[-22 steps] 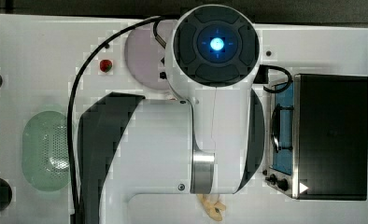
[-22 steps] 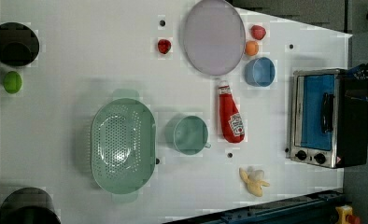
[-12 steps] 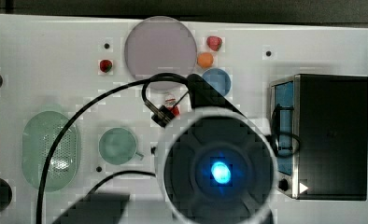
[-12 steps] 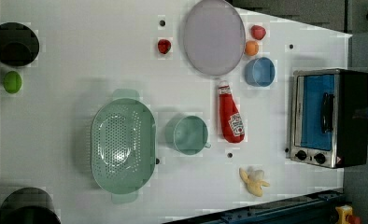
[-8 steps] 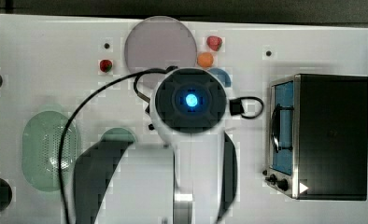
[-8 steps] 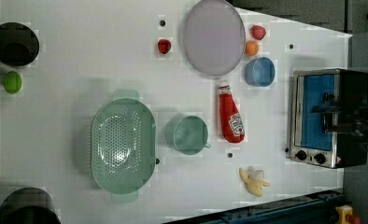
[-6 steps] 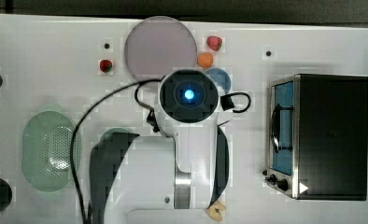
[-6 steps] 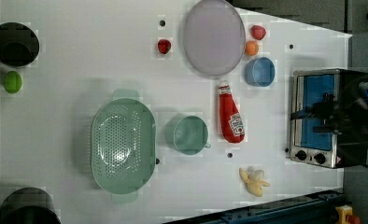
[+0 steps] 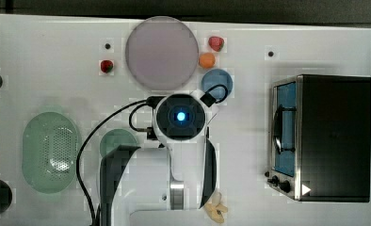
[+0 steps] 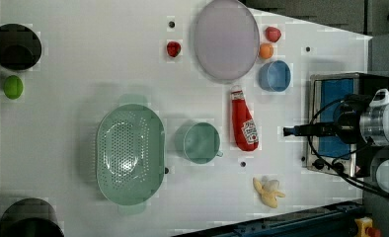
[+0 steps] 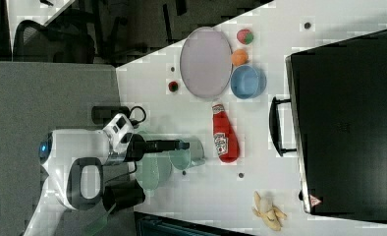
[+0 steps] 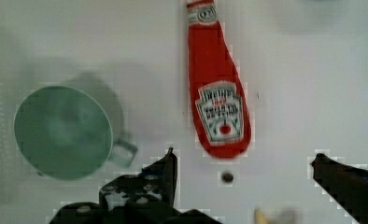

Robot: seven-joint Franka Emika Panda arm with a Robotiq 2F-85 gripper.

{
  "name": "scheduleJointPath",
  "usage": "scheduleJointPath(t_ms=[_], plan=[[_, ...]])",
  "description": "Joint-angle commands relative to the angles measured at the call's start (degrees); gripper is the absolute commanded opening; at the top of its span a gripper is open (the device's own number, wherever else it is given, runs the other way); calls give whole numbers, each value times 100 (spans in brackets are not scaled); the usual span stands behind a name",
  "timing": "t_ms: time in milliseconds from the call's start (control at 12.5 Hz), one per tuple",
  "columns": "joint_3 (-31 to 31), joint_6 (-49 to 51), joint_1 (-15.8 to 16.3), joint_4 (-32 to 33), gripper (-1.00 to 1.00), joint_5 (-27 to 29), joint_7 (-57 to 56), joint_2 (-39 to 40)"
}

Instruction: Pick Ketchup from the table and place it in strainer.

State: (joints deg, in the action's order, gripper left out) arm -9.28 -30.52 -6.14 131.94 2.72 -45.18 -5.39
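Lying flat on the white worktop [image 10: 84, 74], the Ketchup [image 10: 244, 121] rests just beside the green mug [image 10: 200, 142], cap toward the lilac plate [image 10: 225, 39]; in the top view the arm's round head hides it completely. The strainer [image 10: 129, 155] sits on the mug's other side, well apart from the bottle. In the wrist view the bottle [image 12: 217, 91] lies between the spread tips of the pincer [image 12: 244, 161], fingers [image 12: 169, 165] wide apart and holding nothing, hovering above it. In the right view the gripper, pointing down high above the table, overlaps the mug.
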Motion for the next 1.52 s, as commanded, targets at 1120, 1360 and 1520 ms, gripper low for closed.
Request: scheduleJointPath(t_ms=[1120, 1360, 1520], plan=[[-64, -3318, -97, 813, 100, -219, -842, 2330], [-32, -3517, -99, 852, 93, -219, -842, 2525], [-26, -3524, -99, 897, 44, -218, -839, 2529]])
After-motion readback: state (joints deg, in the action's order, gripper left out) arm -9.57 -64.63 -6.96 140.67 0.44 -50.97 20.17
